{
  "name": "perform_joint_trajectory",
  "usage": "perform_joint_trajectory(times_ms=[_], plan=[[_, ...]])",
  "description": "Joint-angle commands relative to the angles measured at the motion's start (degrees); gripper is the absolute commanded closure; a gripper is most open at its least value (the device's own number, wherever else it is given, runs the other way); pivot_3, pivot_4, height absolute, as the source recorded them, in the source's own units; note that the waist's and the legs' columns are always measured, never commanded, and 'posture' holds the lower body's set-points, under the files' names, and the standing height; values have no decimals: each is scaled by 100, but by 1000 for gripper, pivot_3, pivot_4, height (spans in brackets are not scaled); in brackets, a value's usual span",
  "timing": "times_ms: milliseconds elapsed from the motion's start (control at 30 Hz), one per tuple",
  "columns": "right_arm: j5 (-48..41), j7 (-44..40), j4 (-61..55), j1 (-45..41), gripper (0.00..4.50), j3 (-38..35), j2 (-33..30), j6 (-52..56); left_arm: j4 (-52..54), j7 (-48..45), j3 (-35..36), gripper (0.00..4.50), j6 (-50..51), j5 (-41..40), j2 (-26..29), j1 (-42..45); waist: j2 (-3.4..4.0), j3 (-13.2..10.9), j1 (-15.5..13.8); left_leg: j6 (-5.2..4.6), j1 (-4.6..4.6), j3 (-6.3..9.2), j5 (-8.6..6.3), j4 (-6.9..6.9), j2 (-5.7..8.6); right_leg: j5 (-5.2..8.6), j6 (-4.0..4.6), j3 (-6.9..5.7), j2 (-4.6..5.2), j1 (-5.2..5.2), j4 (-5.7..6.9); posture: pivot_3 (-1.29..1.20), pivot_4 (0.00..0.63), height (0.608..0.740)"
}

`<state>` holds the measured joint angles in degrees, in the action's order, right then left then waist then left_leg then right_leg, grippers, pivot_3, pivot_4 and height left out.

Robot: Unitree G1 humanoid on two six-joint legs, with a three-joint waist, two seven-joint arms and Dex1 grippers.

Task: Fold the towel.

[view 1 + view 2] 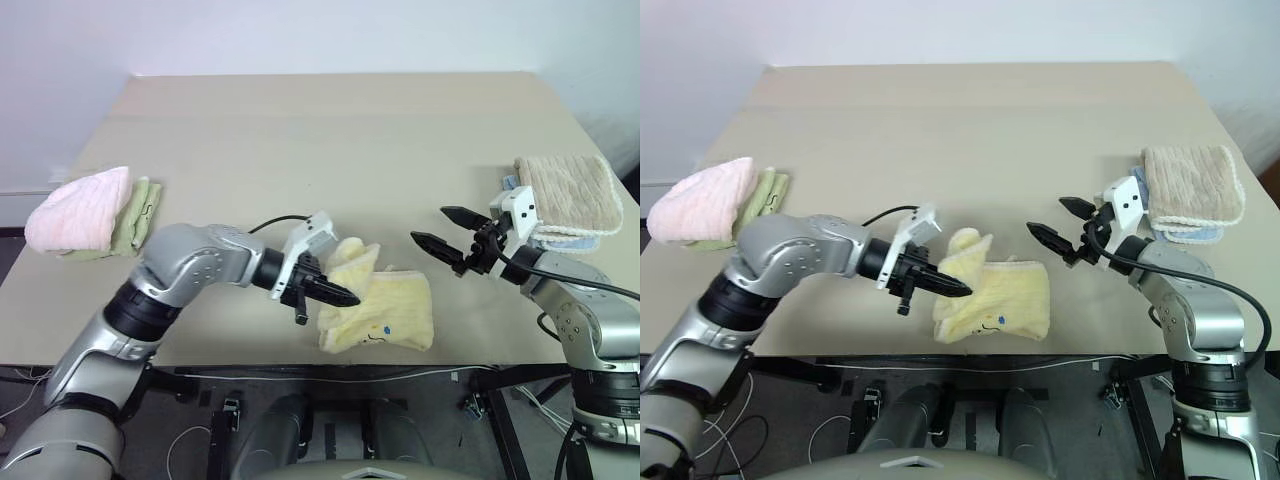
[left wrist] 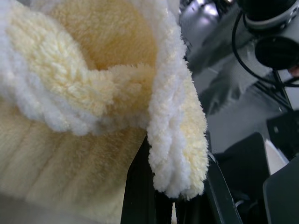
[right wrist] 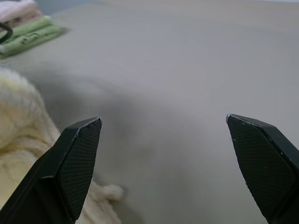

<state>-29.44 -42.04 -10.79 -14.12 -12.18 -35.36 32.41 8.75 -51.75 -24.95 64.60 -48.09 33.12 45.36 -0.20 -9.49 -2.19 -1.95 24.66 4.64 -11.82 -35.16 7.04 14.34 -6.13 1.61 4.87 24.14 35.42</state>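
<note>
Black and pressed together, the two fingers of our left tool (image 1: 335, 293) pinch a raised fold of the pale yellow terry-cloth towel (image 1: 385, 315). In our left wrist view that fluffy edge (image 2: 180, 140) hangs right between the dark fingers (image 2: 140, 196). The tool points to the right, low over the near part of the table, and lifts one end of the cloth into a small peak above the rest.

The towel itself lies bunched and partly doubled over at the near edge of the beige table (image 1: 330, 140), about the middle of its width. A small dark printed logo (image 1: 374, 333) shows on its near face.

Our right tool (image 1: 440, 235) hovers to the right of the towel, apart from it and holding nothing. Its black fingers stand wide apart and point left. Our right wrist view shows both fingers (image 3: 77, 158) spread over bare table, with the yellow cloth (image 3: 21, 140) just beside one of them.

Farther right, behind that tool, a beige ribbed folded towel (image 1: 570, 190) rests on a pale blue-edged cloth (image 1: 565, 238) near the table's right edge. At the far left edge sits a pink fluffy towel (image 1: 78, 208), lying on a folded green cloth (image 1: 140, 215).
</note>
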Motion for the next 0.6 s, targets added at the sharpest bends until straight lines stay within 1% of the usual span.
perform_joint_trajectory(times_ms=[33, 200, 333, 400, 500, 600], plan=[[1, 105, -149, 51, 0, -192, -42, -110, -8, -384, -152, 4489, -188, 289, -139, 197, 0, 0, 6, 3, 0, 0, 3, 0, -1, -1, -2, 1, -1, 2, 2, 0, 150, 740], [58, 161, -189, 235, 0, -207, -122, -172, -215, -653, -184, 4489, -83, 392, -610, 411, -1, 0, -11, 5, 0, 5, 6, -8, -3, -1, -1, -5, -2, -1, 13, 0, 150, 740], [25, 195, -207, 279, 0, -272, -135, -176, -236, -1166, -419, 4489, -353, 653, -658, 419, 0, 0, 15, 5, -1, 4, 6, -14, -2, 0, -1, -4, -3, -5, 15, 0, 150, 740], [26, 200, -216, 308, 0, -300, -159, -188, -476, -1029, -544, 4489, -382, 945, -765, 459, 0, 0, 5, 6, -1, 4, 8, -13, -3, -1, -1, -4, -5, -1, 21, 0, 150, 740], [99, 197, -180, 355, 0, -312, -206, -240, -587, -1204, -643, 3759, -432, 1137, -749, 432, -1, -1, 2, 10, -1, 5, 12, -14, -3, -1, -1, -3, -5, 5, 36, 0, 150, 740], [118, 179, -172, 404, 0, -323, -220, -276, -682, -1106, -445, 2738, -336, 1109, -945, 371, -1, -1, 3, 11, -1, 5, 13, -18, -3, 0, 0, -3, -5, 7, 44, 0, 150, 740]])
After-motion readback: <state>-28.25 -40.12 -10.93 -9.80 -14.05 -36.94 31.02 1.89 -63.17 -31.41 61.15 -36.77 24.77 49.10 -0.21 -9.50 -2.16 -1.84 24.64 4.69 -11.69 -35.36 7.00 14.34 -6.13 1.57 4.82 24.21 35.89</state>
